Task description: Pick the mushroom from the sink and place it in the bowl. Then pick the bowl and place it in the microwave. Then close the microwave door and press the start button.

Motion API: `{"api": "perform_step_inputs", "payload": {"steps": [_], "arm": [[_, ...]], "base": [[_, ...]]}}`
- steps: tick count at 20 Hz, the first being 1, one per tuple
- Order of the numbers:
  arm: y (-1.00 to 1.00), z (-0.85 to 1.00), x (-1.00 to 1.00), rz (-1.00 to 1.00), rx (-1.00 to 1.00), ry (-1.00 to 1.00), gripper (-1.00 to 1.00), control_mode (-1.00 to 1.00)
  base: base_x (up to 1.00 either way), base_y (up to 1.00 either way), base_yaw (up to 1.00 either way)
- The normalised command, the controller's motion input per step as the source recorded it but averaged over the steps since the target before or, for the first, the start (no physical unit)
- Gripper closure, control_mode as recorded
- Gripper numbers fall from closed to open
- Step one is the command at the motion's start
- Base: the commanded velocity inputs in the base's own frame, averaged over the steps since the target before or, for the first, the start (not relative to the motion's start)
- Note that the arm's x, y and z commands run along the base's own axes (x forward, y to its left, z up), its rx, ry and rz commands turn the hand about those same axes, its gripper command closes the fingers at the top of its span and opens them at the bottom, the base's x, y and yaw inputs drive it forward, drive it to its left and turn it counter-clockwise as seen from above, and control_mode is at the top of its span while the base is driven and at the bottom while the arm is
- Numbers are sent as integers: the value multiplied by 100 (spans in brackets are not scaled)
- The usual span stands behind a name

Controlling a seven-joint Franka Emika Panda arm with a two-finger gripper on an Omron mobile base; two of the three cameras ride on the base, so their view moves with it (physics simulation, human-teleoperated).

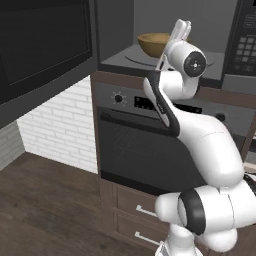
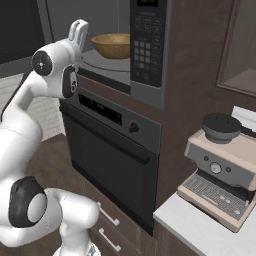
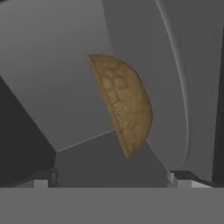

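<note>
The light-brown wooden bowl (image 1: pixel 151 44) (image 2: pixel 112 45) stands on the round turntable plate (image 1: pixel 134 60) inside the open microwave (image 1: pixel 117 30) (image 2: pixel 145 50). In the hand view the bowl (image 3: pixel 124 105) appears rolled on its side, apart from the fingers. My gripper (image 1: pixel 182 23) (image 2: pixel 79 27) (image 3: pixel 113 177) is at the mouth of the cavity, just in front of the bowl, open with nothing between its fingers. The microwave door (image 1: pixel 40 45) is swung wide open to the left. The mushroom and the sink are out of view.
Below the microwave is a wall oven (image 1: pixel 135 145) (image 2: pixel 110 150) with knobs and a bar handle, and drawers (image 1: pixel 137 212) under it. The keypad strip (image 1: pixel 247 45) is right of the cavity. A coffee machine (image 2: pixel 220 170) stands on the counter to the right.
</note>
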Motion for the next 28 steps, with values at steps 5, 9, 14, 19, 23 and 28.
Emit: {"api": "perform_step_inputs", "payload": {"steps": [5,9,14,19,23,28], "arm": [[8,34,-100,0,0,-1,-100,-100],[13,18,-100,0,0,0,-100,-100],[27,3,-100,0,0,0,-100,-100],[39,-4,-100,0,0,0,-100,-100],[53,-23,-100,0,0,-3,-100,-100],[61,-38,-100,1,-1,-14,-100,-100]], "base": [[0,0,0],[0,0,0],[0,0,0],[0,0,0],[0,0,0],[0,0,0]]}}
